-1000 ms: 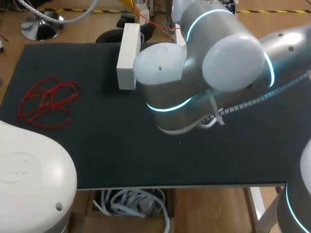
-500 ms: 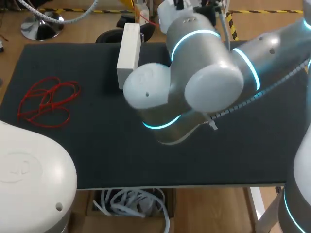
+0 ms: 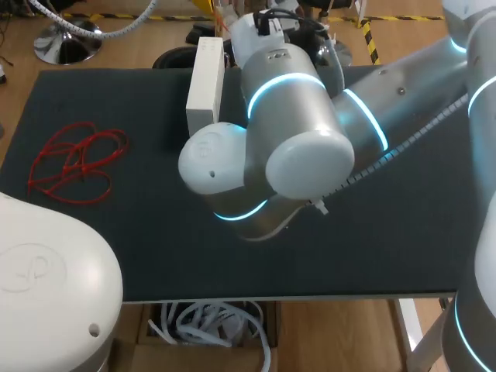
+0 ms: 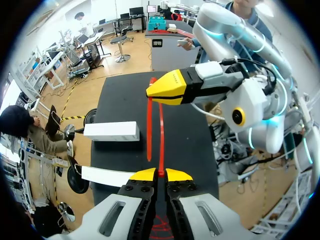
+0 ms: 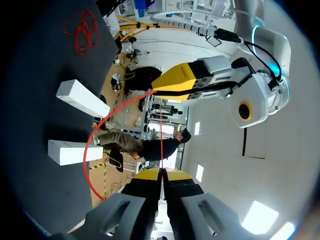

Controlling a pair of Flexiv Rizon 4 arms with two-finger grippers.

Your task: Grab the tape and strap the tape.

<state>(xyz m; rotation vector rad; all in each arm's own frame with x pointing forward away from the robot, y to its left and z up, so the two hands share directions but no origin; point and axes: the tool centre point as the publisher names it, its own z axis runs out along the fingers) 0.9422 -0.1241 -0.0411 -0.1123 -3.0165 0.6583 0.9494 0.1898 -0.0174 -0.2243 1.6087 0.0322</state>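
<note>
A red tape (image 4: 161,140) hangs in a narrow loop between my two grippers, above the dark table mat (image 3: 116,240). In the left wrist view my left gripper (image 4: 160,175) is shut on one end, and my right gripper (image 4: 165,91) pinches the other end just ahead. In the right wrist view my right gripper (image 5: 160,175) is shut on a thin red strand leading to the left gripper (image 5: 170,86), with the red tape (image 5: 85,157) bowing out to one side. In the head view both grippers and the held tape are mostly out of view beyond the top edge.
A loose pile of red tapes (image 3: 76,163) lies at the mat's left. A white block (image 3: 205,85) stands at the back middle, and the wrist views show two white blocks (image 4: 111,131) (image 4: 105,176). My left arm's base (image 3: 46,294) fills the front left corner.
My right arm's elbow has swung left and toward the front of the table. The white block and the red pile have stayed put.
</note>
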